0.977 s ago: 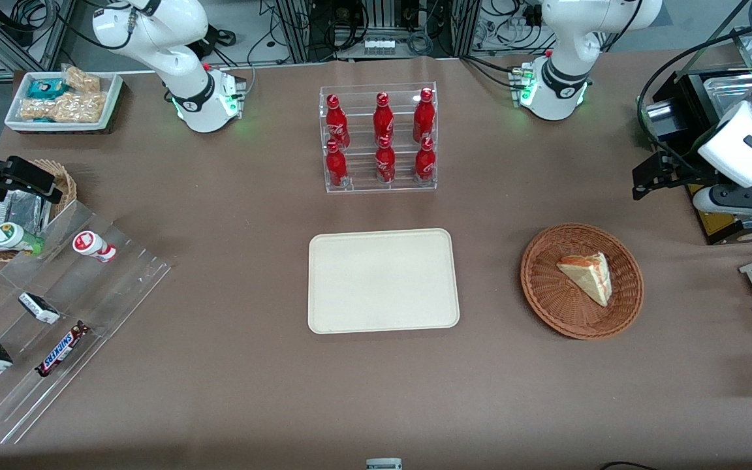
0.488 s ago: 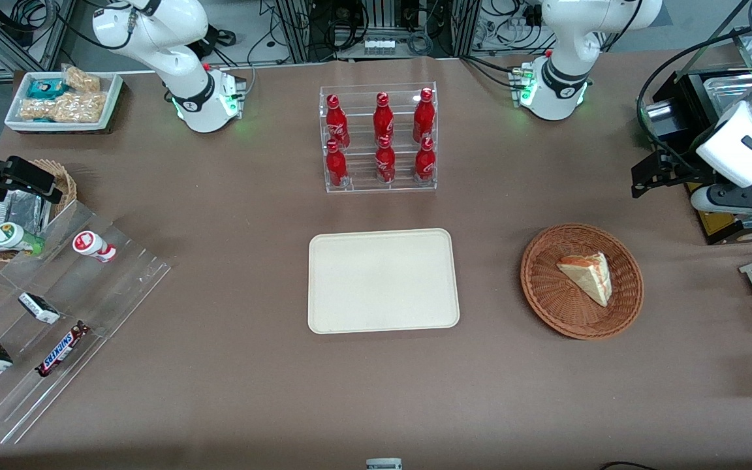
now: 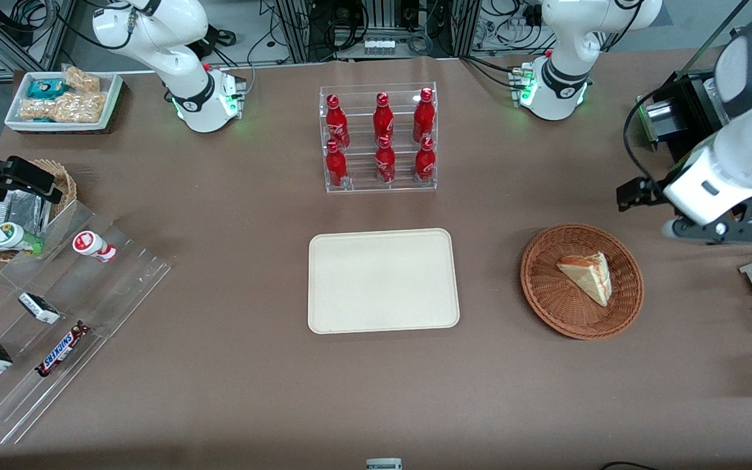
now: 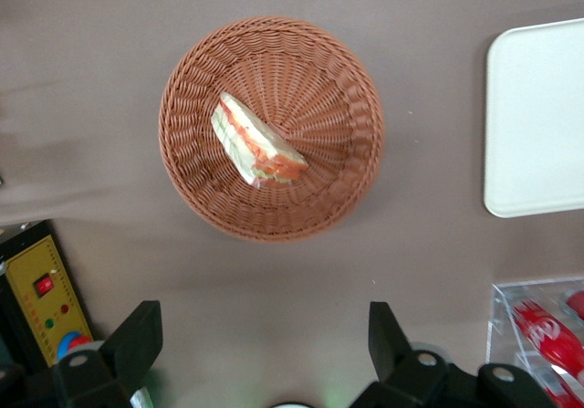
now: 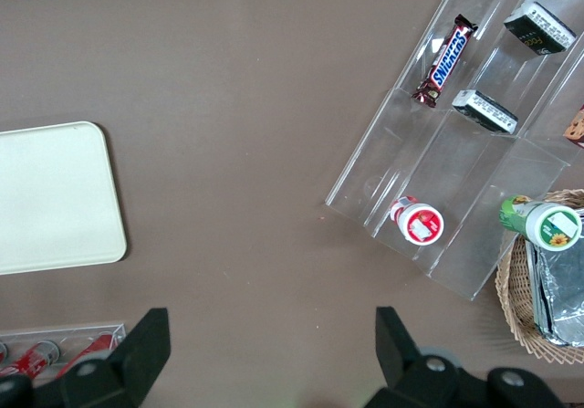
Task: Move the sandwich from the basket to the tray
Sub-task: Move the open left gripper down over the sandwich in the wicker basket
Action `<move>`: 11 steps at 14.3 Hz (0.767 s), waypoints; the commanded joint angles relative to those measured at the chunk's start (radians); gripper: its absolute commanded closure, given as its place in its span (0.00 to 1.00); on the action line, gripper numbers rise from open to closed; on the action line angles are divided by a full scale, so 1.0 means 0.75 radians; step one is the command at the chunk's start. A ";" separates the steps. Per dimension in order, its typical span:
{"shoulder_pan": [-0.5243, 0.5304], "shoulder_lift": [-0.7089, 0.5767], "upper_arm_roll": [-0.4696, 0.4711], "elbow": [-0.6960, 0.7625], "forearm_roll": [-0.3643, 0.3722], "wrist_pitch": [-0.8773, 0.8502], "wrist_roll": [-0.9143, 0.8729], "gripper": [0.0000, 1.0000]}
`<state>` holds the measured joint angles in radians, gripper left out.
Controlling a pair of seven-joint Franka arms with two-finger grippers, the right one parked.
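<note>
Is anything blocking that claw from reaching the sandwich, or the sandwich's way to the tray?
Nothing visible. The open tool hangs above bare table beside the basket; the sandwich lies uncovered, with bare table up to the tray.

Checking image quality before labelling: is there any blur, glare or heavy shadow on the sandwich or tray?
Front view: sandwich, basket and tray are sharp and evenly lit, with soft shadows. Left wrist view: sandwich is crisp, tray slightly washed out, and the open gripper is apart from the basket.

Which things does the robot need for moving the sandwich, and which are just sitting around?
Needed: sandwich, basket, tray, open gripper above the table, farther from the front camera than the basket.
Just sitting: red bottles, Snickers bar, snack tray.
</note>
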<state>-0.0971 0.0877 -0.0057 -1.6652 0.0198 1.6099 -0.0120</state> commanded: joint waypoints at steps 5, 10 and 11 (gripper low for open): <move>0.080 0.059 0.010 -0.361 0.023 0.460 -0.029 0.00; 0.078 0.196 0.008 -0.400 0.029 0.684 -0.555 0.00; 0.076 0.212 0.008 -0.400 0.029 0.710 -0.664 0.00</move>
<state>-0.0347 0.2298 0.0035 -1.9688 0.0226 2.1073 -0.3476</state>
